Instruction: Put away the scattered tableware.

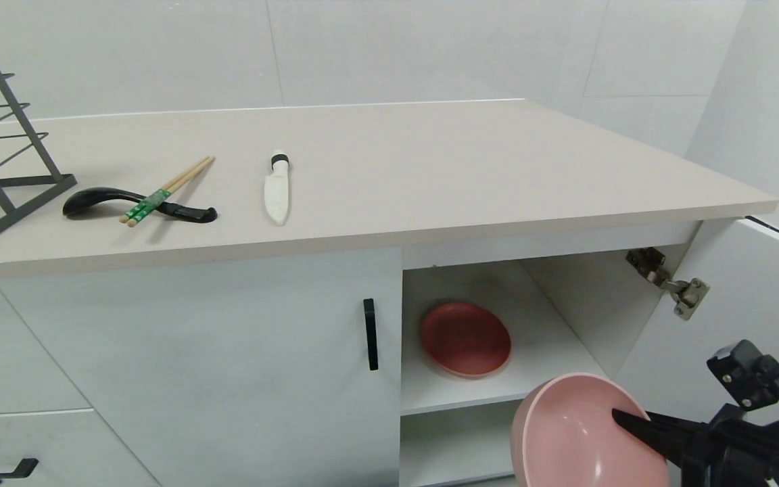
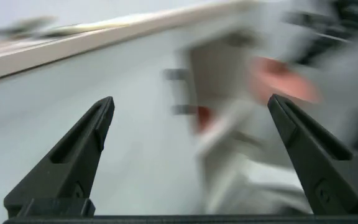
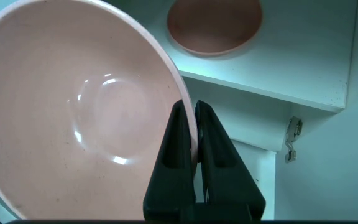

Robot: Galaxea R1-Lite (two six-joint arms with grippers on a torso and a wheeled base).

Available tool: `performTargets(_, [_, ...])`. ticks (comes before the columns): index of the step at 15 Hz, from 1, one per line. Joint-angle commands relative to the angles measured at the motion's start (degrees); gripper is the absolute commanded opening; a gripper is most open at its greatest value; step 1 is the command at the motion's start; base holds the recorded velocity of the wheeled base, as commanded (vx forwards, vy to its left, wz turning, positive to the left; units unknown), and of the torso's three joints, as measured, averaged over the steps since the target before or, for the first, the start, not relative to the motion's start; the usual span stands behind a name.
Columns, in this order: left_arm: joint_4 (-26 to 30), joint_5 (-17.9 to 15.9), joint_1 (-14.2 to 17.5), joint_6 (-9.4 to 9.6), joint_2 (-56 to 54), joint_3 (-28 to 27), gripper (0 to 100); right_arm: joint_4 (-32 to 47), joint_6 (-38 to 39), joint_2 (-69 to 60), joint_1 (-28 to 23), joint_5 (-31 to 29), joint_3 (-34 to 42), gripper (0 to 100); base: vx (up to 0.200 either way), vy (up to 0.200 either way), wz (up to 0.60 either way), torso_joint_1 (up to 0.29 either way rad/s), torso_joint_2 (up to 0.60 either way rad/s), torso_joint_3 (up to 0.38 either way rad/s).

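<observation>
Nothing legible; green band on chopsticks (image 1: 169, 190) maybe printed.

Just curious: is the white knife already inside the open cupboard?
No, the white knife lies on the beige countertop, near the wooden chopsticks.

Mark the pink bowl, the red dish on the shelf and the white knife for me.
pink bowl (image 1: 569, 439), head view, inner wall.
red dish (image 1: 465, 338), head view, centre of its hollow.
white knife (image 1: 276, 196), head view, middle of the blade.

On counter (image 1: 430, 169): chopsticks (image 1: 166, 191) across spoon (image 1: 92, 200), knife (image 1: 276, 191) right; plate (image 1: 465, 338) on cabinet shelf (image 1: 555, 352).
</observation>
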Motion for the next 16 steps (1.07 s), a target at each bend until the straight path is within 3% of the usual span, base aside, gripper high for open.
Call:
performTargets(1, [4.3,13.6,4.4,-4.07,-7.1,-0.3,100,0.0,0.0,0.2,0.0,0.0,-0.2,0,0.000,0.000,0.00,0.000,0.00,0.000])
performTargets(2, [5.6,19.3,5.3,-5.56,-7.0,1.1,100,0.0,0.0,0.3,-0.1,0.0,-0.3,0,0.000,0.000,0.00,0.000,0.00,0.000])
performTargets(4, [8.8,24.1,9.5,-8.11,-7.1,1.6,100,0.0,-0.1,1.5,-0.2,0.0,-0.4,0,0.000,0.000,0.00,0.000,0.00,0.000])
performTargets(7, [18.3,24.6,15.6,-7.41,-10.9,1.7,100,-0.2,-0.3,5.8,-1.6,0.0,-1.7,0,0.000,0.000,0.00,0.000,0.00,0.000])
performTargets(8, [25.9,25.0,16.0,-4.95,-12.7,0.8,100,-1.0,-0.5,8.5,-2.5,0.0,-2.5,0,0.000,0.000,0.00,0.000,0.00,0.000])
performTargets(10, [22.8,26.6,15.9,-3.45,-12.6,1.7,100,-6.5,-0.4,15.1,-3.2,0.0,-3.3,0,0.000,0.000,0.00,0.000,0.00,0.000])
performTargets(11, [25.4,30.7,15.9,-2.84,-12.6,1.7,100,-10.4,-0.5,19.0,-3.7,0.0,-3.7,0,0.000,0.000,0.00,0.000,0.00,0.000])
performTargets(12, [25.9,32.2,15.9,-3.72,-12.6,1.7,100,-14.3,-0.4,23.0,-3.8,0.0,-3.8,0,0.000,0.000,0.00,0.000,0.00,0.000])
performTargets(16, [25.5,31.7,15.9,-3.37,-12.6,1.7,100,-27.7,-0.2,37.7,-4.7,0.0,-6.4,0,0.000,0.000,0.00,0.000,0.00,0.000])
